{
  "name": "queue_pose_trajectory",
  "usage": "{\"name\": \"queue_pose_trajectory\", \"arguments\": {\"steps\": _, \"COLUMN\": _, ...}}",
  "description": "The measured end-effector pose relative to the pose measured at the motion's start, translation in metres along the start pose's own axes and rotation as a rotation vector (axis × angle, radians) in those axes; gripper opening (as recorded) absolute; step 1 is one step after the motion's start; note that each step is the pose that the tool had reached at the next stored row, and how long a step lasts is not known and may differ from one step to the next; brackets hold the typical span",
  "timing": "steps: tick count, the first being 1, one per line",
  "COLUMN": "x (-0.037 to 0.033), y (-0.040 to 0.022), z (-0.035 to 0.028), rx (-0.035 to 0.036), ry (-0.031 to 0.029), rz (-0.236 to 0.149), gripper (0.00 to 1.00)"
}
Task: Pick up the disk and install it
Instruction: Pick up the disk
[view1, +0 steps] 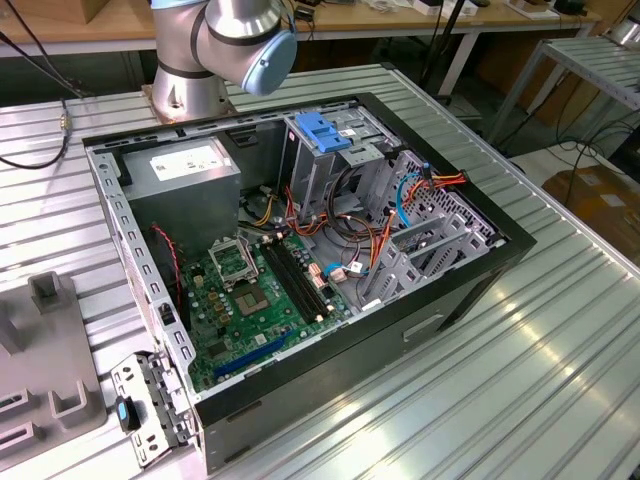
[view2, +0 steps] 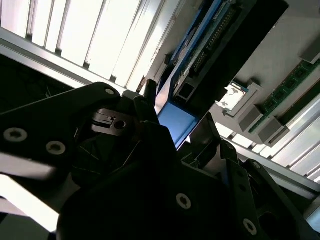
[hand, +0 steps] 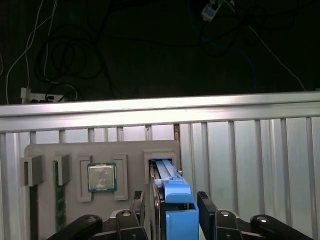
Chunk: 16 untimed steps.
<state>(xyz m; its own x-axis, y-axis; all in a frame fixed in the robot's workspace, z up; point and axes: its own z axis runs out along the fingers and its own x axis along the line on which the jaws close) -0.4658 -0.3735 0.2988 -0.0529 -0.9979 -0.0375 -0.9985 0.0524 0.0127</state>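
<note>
In the first wrist view the disk (hand: 176, 200) stands on edge in a slot of a grey parts tray (hand: 70, 152), its bright blue bracket facing the camera. My gripper (hand: 174, 206) is open and straddles it, with one black finger (hand: 141, 204) close on each side of the slab. In the second wrist view the blue bracket of the disk (view2: 176, 122) shows just past the gripper's black housing (view2: 125, 175). The disk still sits in the tray.
The tray also holds a processor (hand: 102, 177) and memory sticks (hand: 59, 182). In the exterior view an open computer case (view1: 300, 250) lies on the ribbed aluminium table (view1: 520, 380), its drive cage topped by a blue plate (view1: 325, 130). The arm's base (view1: 190, 80) stands behind it.
</note>
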Motion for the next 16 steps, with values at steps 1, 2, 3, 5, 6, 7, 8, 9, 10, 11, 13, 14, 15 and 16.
{"name": "queue_pose_trajectory", "arguments": {"steps": 1, "x": 0.0, "y": 0.0, "z": 0.0001, "rx": 0.0, "ry": 0.0001, "rz": 0.0, "gripper": 0.54}}
{"name": "queue_pose_trajectory", "arguments": {"steps": 2, "x": 0.0, "y": 0.0, "z": 0.0003, "rx": 0.0, "ry": 0.0003, "rz": 0.0, "gripper": 0.54}}
{"name": "queue_pose_trajectory", "arguments": {"steps": 3, "x": 0.0, "y": 0.0, "z": 0.0007, "rx": 0.0001, "ry": 0.0002, "rz": 0.0, "gripper": 0.54}}
{"name": "queue_pose_trajectory", "arguments": {"steps": 5, "x": -0.0001, "y": 0.0, "z": 0.0014, "rx": -0.0001, "ry": 0.0003, "rz": 0.0, "gripper": 0.54}}
{"name": "queue_pose_trajectory", "arguments": {"steps": 6, "x": -0.0004, "y": 0.0001, "z": 0.0016, "rx": 0.0, "ry": 0.0004, "rz": 0.0, "gripper": 0.54}}
{"name": "queue_pose_trajectory", "arguments": {"steps": 7, "x": -0.0008, "y": 0.0001, "z": 0.0018, "rx": 0.0002, "ry": 0.0004, "rz": 0.0, "gripper": 0.54}}
{"name": "queue_pose_trajectory", "arguments": {"steps": 8, "x": -0.0011, "y": -0.0001, "z": 0.0018, "rx": 0.0001, "ry": 0.0007, "rz": 0.0, "gripper": 0.54}}
{"name": "queue_pose_trajectory", "arguments": {"steps": 9, "x": -0.0015, "y": -0.0002, "z": 0.0019, "rx": 0.0, "ry": 0.0009, "rz": 0.0, "gripper": 0.54}}
{"name": "queue_pose_trajectory", "arguments": {"steps": 10, "x": -0.0022, "y": -0.0003, "z": 0.0021, "rx": 0.0001, "ry": 0.0011, "rz": -0.001, "gripper": 0.54}}
{"name": "queue_pose_trajectory", "arguments": {"steps": 11, "x": -0.0025, "y": -0.0003, "z": 0.0022, "rx": 0.0002, "ry": 0.0011, "rz": -0.001, "gripper": 0.54}}
{"name": "queue_pose_trajectory", "arguments": {"steps": 13, "x": -0.003, "y": -0.0003, "z": 0.0024, "rx": 0.0001, "ry": 0.0012, "rz": -0.001, "gripper": 0.54}}
{"name": "queue_pose_trajectory", "arguments": {"steps": 14, "x": -0.0031, "y": -0.0003, "z": 0.0024, "rx": -0.0001, "ry": 0.0013, "rz": -0.001, "gripper": 0.54}}
{"name": "queue_pose_trajectory", "arguments": {"steps": 15, "x": -0.0031, "y": -0.0003, "z": 0.0024, "rx": -0.0001, "ry": 0.0013, "rz": -0.002, "gripper": 0.54}}
{"name": "queue_pose_trajectory", "arguments": {"steps": 16, "x": -0.0031, "y": -0.0003, "z": 0.0025, "rx": -0.0001, "ry": 0.0013, "rz": -0.002, "gripper": 0.54}}
